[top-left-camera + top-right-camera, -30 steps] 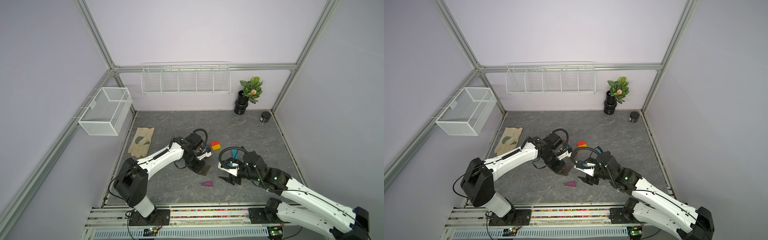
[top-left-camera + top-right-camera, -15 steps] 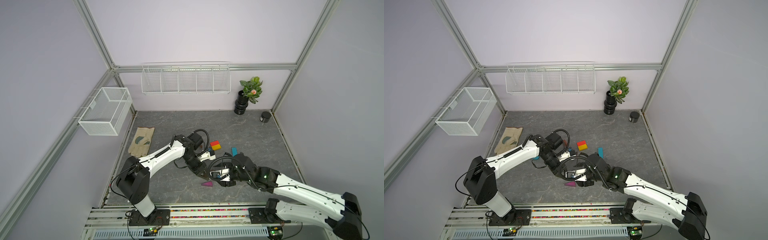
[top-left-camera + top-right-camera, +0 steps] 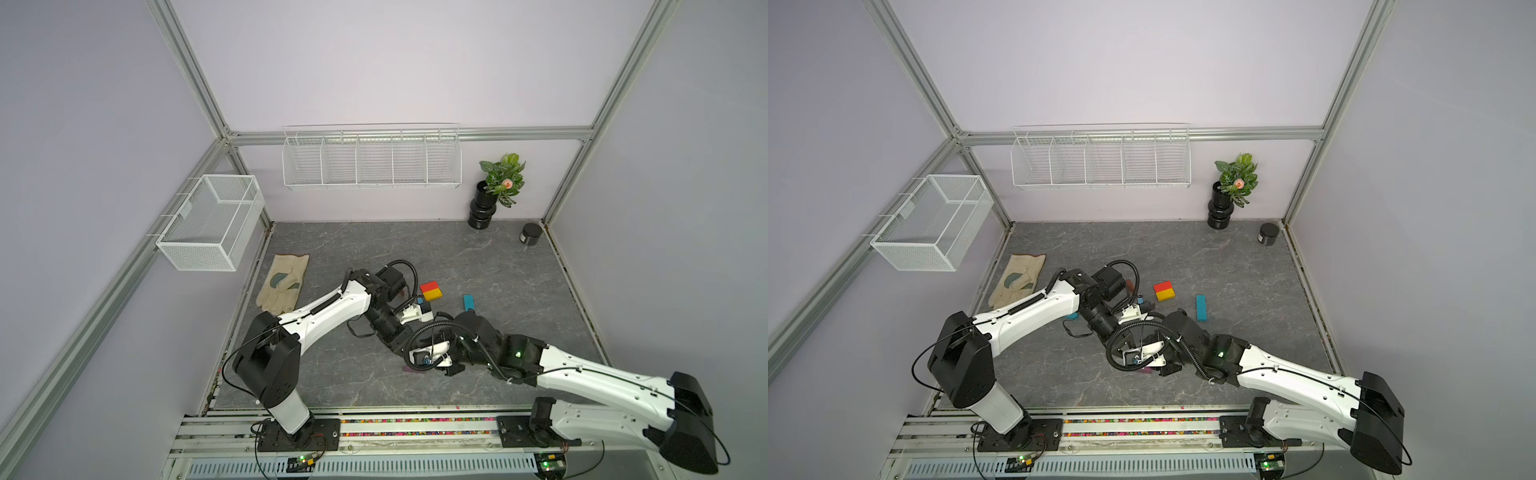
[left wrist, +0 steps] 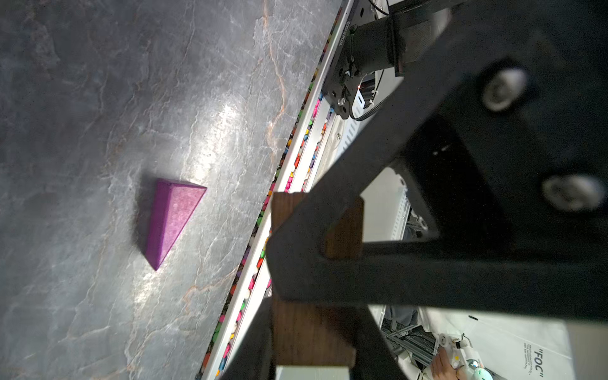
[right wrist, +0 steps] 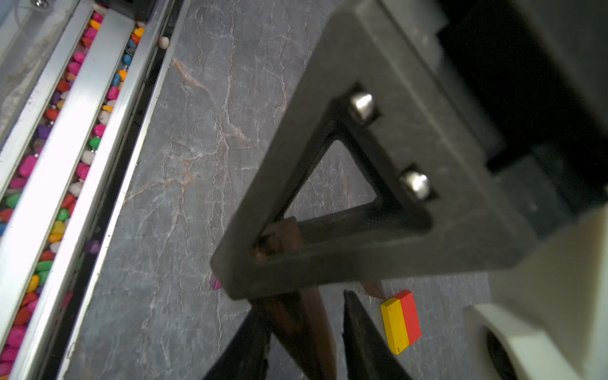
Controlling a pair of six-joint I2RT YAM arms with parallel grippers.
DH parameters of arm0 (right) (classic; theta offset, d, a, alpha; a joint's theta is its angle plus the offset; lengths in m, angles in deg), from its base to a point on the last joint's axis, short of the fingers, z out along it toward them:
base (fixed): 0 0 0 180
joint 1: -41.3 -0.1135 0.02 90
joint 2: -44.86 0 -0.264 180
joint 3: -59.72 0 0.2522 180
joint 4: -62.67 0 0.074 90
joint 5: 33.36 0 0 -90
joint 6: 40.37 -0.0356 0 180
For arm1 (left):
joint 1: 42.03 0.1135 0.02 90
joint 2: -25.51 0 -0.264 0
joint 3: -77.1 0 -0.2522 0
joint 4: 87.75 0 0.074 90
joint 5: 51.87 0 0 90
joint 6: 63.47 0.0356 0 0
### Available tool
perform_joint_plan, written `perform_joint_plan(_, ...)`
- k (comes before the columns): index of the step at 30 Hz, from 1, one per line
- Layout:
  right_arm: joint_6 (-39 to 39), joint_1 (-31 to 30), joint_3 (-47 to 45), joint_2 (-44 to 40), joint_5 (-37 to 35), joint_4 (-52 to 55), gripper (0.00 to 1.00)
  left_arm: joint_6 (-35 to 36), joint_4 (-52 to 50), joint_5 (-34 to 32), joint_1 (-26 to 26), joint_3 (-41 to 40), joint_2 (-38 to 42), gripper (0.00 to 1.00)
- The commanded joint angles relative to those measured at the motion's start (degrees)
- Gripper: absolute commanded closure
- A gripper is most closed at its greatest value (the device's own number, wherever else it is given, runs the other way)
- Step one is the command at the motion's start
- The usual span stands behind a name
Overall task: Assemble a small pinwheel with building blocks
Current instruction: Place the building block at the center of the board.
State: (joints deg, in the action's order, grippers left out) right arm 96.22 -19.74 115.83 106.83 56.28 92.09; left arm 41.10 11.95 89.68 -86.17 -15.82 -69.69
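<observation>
Left wrist view: the left gripper (image 4: 296, 309) is clamped on a brown wedge (image 4: 312, 332), a finger on either side of it. The purple wedge (image 4: 171, 220) lies flat and free on the table (image 4: 82, 98). Past the rail (image 4: 309, 158), a white sheet (image 4: 500, 348) reads "FOC"; the small print beside it is too fine to read.

Right wrist view: 1 finger of the right gripper (image 5: 263, 289) lies against a brown wedge, seemingly the same 1. Its other finger shows on the wedge's far side, and the gripper is still closing. Beyond it the bricks (image 5: 401, 320), 1 red and 1 yellow, touch side by side.

Top views: both grippers meet near the bricks, on their rail side. The purple wedge shows only as a sliver under the right gripper, farther from the bricks the same way. A teal bar (image 3: 469, 302) lies near the bricks but apart from them, on the right arm's side. The pinwheel looks barely begun.

The wedge looks light, rigid and smooth-painted, so it is likely to slip on its slopes. It is best pinched across 2 parallel faces near the thick end. No block carries writing
</observation>
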Motion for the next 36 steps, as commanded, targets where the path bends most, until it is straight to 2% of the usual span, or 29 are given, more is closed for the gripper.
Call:
perform_joint_plan(1, -0.4, -0.5, 1.4, 0.7, -0.8, -2.0, 0.72, 2.4, -0.8, 2.6, 0.1, 0.3, -0.2, 0.72)
perform_joint_plan(4, -2.2, -0.7, 1.8, 1.1, -0.9, -1.5, 0.79, 1.9, 0.0, 2.4, 0.0, -0.2, 0.1, 0.63)
perform_joint_plan(11, -6.7, -0.4, 0.4, 0.3, -3.6, -2.2, 0.82, -3.2, 5.7, 1.6, 3.3, -4.5, 5.1, 0.47)
perform_joint_plan(14, -10.8, 1.2, 0.2, -0.2, -3.3, -1.5, 0.81, -8.7, 12.0, 1.0, 7.8, -9.2, 11.3, 0.42)
perform_joint_plan(17, -15.6, 5.2, 0.0, 0.2, -2.0, -1.1, 0.81, -15.9, 19.4, -1.4, 14.7, -14.3, 18.5, 0.38)
perform_joint_plan(20, -20.7, 11.7, 0.6, 2.5, -0.4, -1.9, 0.8, -21.5, 23.4, -11.7, 20.3, -16.6, 23.7, 0.35)
perform_joint_plan(23, -25.6, 19.8, 4.0, 8.1, 1.0, -1.7, 0.79, -21.6, 23.6, -25.7, 21.1, -15.5, 25.2, 0.35)
perform_joint_plan(26, -30.4, 26.4, 11.4, 16.6, 1.3, 0.7, 0.79, -21.6, 24.3, -38.0, 21.2, -12.8, 23.8, 0.35)
perform_joint_plan(31, -39.0, 32.7, 26.7, 32.4, -1.5, 6.9, 0.79, -10.5, 24.6, -47.5, 21.2, -6.9, 16.2, 0.36)
perform_joint_plan(33, -41.6, 34.2, 30.9, 36.0, -1.1, 7.6, 0.81, -9.9, 22.3, -52.4, 21.1, -2.7, 11.7, 0.39)
perform_joint_plan(36, -42.7, 34.9, 34.7, 37.7, -0.1, 8.7, 0.81, -8.6, 19.8, -52.5, 21.2, 2.3, 5.6, 0.42)
